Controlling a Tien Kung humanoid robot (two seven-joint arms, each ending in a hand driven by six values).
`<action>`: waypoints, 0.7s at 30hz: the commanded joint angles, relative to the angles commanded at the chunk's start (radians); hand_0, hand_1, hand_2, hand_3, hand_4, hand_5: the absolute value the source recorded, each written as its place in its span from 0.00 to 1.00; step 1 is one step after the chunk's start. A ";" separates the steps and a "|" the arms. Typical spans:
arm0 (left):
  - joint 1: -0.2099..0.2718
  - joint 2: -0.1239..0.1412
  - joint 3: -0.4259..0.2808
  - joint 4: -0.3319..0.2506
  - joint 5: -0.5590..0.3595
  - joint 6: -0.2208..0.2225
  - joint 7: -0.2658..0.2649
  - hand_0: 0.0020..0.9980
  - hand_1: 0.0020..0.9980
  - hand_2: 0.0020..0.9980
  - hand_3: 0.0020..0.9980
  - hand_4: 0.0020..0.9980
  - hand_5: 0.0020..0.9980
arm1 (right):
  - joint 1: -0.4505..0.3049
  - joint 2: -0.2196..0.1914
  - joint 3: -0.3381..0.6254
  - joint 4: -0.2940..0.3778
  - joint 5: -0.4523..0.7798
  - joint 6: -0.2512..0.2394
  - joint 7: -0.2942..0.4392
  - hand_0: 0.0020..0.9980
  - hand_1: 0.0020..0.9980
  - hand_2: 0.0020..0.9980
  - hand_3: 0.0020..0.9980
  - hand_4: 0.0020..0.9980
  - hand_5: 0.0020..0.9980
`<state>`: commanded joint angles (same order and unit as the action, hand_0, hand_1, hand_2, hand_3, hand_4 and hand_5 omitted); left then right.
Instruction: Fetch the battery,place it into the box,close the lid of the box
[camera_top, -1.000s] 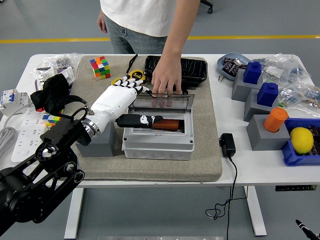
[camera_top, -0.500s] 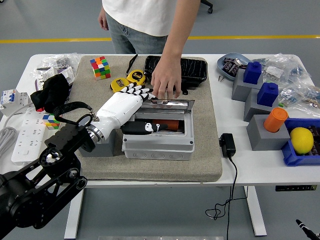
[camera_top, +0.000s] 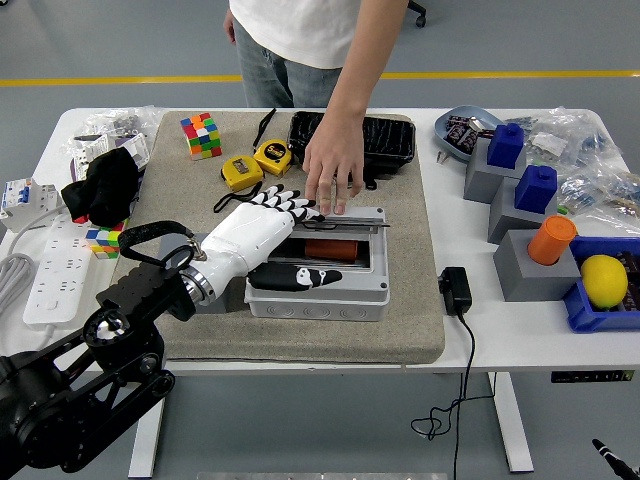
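Note:
A grey box (camera_top: 315, 300) stands on the tan mat (camera_top: 400, 320). Its clear lid (camera_top: 345, 222) is tipped forward over the opening and shows almost edge-on. An orange-red battery (camera_top: 330, 248) lies inside. My left hand (camera_top: 285, 235), white with black-and-white fingers, lies over the box's left side. Its fingers (camera_top: 285, 198) are spread on the lid's left part and its black thumb (camera_top: 305, 277) stretches across the box's front. It grasps nothing. A person's hand (camera_top: 333, 165) reaches in from the far side, fingertips on the lid's back edge.
Two yellow tape measures (camera_top: 255, 165), a Rubik's cube (camera_top: 201, 135) and a black tray (camera_top: 385, 135) lie behind the box. A black charger (camera_top: 455, 290) and its cable lie to the right. Grey blocks (camera_top: 520, 265), an orange cylinder (camera_top: 551, 238) and a lemon (camera_top: 603, 280) stand far right.
The lid has swung down from tilted back to nearly over the opening. My left hand moved forward and down with it, thumb now in front. The person's hand stayed at the lid's back edge.

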<state>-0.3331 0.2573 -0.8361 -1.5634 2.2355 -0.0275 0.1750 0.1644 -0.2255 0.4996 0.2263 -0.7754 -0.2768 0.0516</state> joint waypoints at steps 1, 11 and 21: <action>0.001 0.001 0.004 0.000 -0.001 0.000 0.000 1.00 1.00 0.93 0.81 1.00 1.00 | 0.000 0.000 0.001 0.000 0.000 0.000 0.000 0.79 0.72 0.72 0.76 1.00 1.00; 0.009 0.009 0.020 -0.011 -0.002 0.005 -0.003 1.00 1.00 0.92 0.81 1.00 1.00 | 0.000 0.000 0.004 0.000 -0.001 0.001 0.000 0.79 0.72 0.72 0.76 1.00 1.00; 0.031 -0.009 -0.107 -0.053 -0.155 0.052 -0.071 1.00 0.99 0.88 0.81 1.00 1.00 | -0.002 0.004 0.003 -0.002 -0.001 0.001 0.000 0.79 0.72 0.72 0.76 1.00 1.00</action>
<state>-0.3019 0.2478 -0.9431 -1.6167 2.0806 0.0246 0.1035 0.1624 -0.2217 0.5028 0.2247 -0.7764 -0.2761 0.0512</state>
